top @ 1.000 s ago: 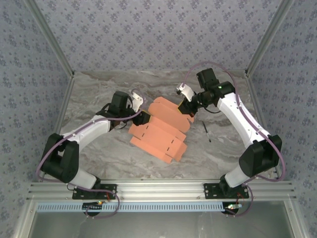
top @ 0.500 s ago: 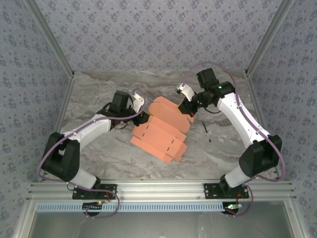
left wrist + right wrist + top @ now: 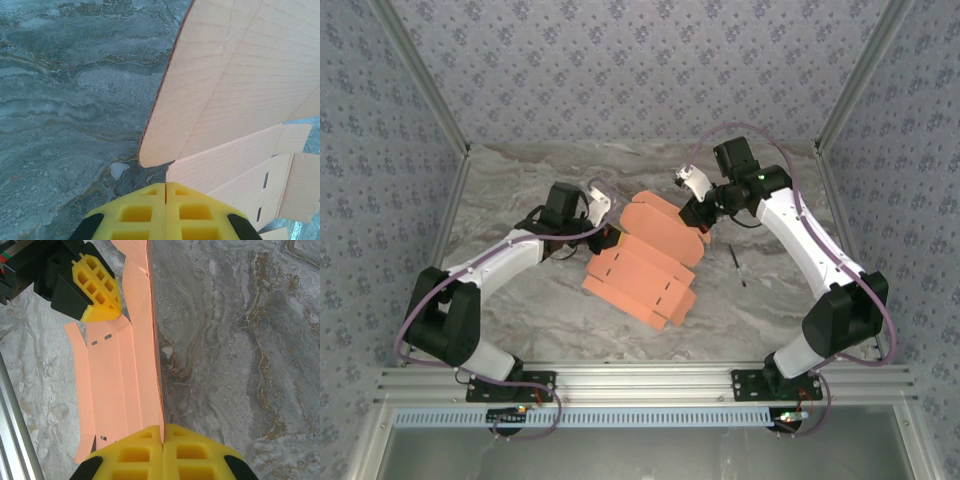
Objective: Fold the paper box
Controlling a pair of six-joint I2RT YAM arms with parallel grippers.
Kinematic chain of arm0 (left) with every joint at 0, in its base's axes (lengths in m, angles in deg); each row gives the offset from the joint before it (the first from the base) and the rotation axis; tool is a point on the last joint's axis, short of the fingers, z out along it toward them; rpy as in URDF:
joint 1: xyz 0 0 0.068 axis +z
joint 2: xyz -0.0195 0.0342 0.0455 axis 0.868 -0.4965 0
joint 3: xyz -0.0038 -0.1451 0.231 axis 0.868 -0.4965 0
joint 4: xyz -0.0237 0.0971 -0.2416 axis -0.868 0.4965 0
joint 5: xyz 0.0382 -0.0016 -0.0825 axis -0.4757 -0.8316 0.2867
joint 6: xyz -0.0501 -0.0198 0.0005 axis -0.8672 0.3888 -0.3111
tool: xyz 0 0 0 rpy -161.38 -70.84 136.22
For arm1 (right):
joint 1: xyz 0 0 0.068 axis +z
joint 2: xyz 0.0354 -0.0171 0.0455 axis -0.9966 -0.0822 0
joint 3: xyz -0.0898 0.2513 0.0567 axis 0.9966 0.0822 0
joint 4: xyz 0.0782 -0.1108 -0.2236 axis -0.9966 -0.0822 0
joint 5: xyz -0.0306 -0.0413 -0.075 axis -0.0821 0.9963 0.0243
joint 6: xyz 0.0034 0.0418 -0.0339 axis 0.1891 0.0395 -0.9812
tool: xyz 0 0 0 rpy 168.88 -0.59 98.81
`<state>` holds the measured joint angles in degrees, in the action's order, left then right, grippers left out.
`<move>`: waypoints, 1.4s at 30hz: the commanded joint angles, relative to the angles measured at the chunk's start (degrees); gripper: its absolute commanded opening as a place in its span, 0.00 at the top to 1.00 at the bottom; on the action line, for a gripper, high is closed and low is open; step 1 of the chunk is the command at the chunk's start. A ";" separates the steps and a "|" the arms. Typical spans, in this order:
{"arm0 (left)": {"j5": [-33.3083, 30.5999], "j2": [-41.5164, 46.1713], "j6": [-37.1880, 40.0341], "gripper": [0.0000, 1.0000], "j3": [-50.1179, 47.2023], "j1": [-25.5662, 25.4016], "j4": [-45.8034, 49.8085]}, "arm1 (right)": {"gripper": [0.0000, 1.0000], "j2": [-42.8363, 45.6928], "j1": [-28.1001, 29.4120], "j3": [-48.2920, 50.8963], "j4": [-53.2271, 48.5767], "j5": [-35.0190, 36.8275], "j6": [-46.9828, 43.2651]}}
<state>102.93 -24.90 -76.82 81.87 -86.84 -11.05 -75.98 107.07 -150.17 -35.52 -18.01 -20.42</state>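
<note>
Left pincer (image 3: pixel 609 238): yellow fingers pressed together on the left edge of the paper box (image 3: pixel 645 268). In the left wrist view the card appears to enter the seam between them, though the contact point itself is partly hidden.

Paper box: salmon-orange die-cut sheet, partly folded, lying mid-surface (image 3: pixel 550 320) between both arms, far panel raised.

Right pincer (image 3: pixel 698 214): fingers closed, pinching the sheet's far right edge.

A thin dark stick (image 3: pixel 736 264) lies just right of the sheet.
</note>
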 commanded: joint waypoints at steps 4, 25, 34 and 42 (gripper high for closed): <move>-1.08 2.63 -0.29 1.00 2.30 0.10 2.09 | 1.00 0.68 0.12 0.62 2.98 0.18 2.67; -20.29 13.18 5.52 1.00 21.62 -1.20 21.51 | 0.25 14.34 1.05 3.41 14.51 15.41 6.40; -24.02 19.96 -21.11 1.00 18.51 2.44 9.76 | 0.23 23.62 -1.45 20.16 29.42 11.88 38.67; -23.83 22.49 -36.32 1.00 14.95 2.44 1.74 | 0.16 19.66 7.77 33.67 57.78 9.95 70.99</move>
<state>79.30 -4.02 -104.73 98.57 -84.33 -3.51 -54.72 112.99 -118.04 6.88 -6.62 33.61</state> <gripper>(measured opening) 0.043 0.827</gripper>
